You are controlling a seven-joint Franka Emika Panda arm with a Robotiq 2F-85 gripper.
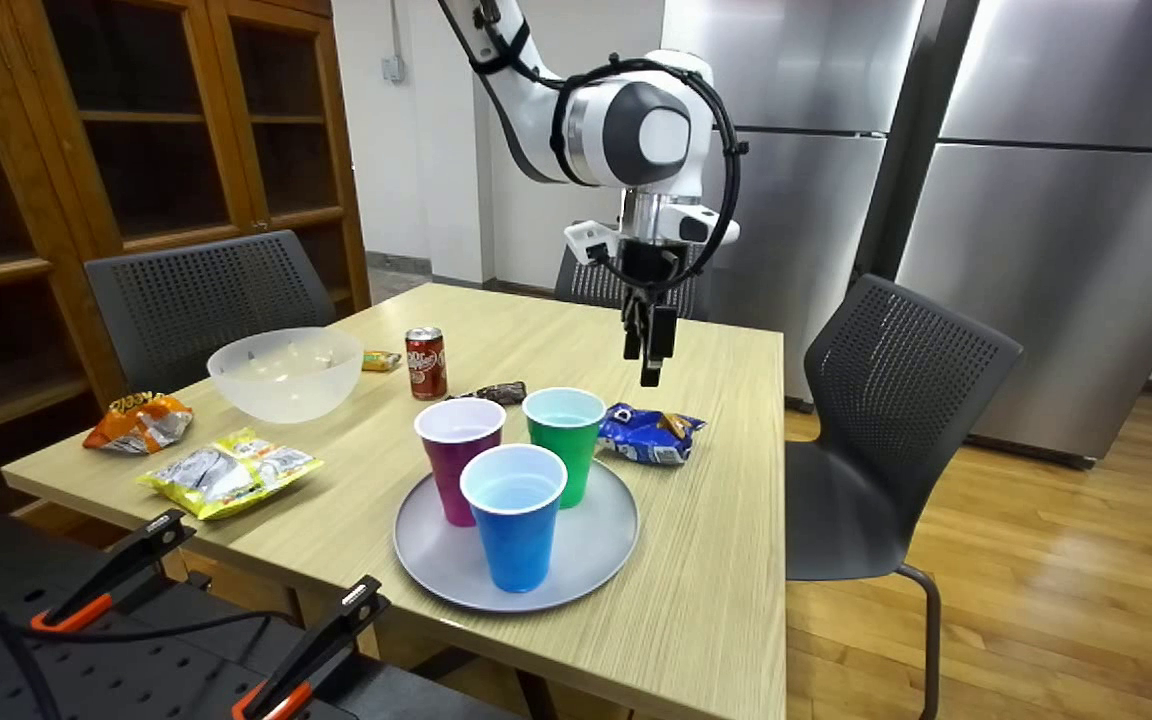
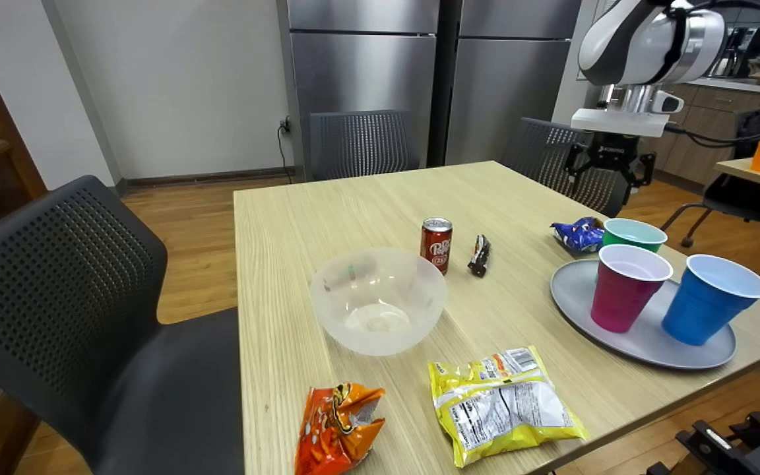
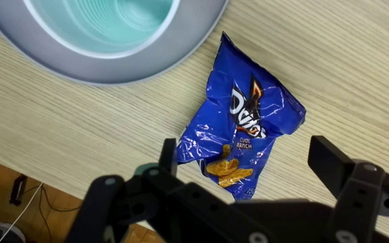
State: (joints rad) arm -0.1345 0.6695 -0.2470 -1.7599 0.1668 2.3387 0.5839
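Doritos bag (image 3: 238, 123), probably light, soft, slick and crushable, seems best pinched gently toward its six o'clock end in the wrist view by the wide-spread hand (image 3: 248, 159).

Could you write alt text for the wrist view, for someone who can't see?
A blue Doritos bag lies on a pale table, the open end effector showing at the bottom. At upper left, a cup stands on a gray plate.

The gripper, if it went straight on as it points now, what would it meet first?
Probably the blue Doritos bag: the open gripper points down, and the bag shows between its jaws in the wrist view. Depth is unclear; one jaw could reach the table first.
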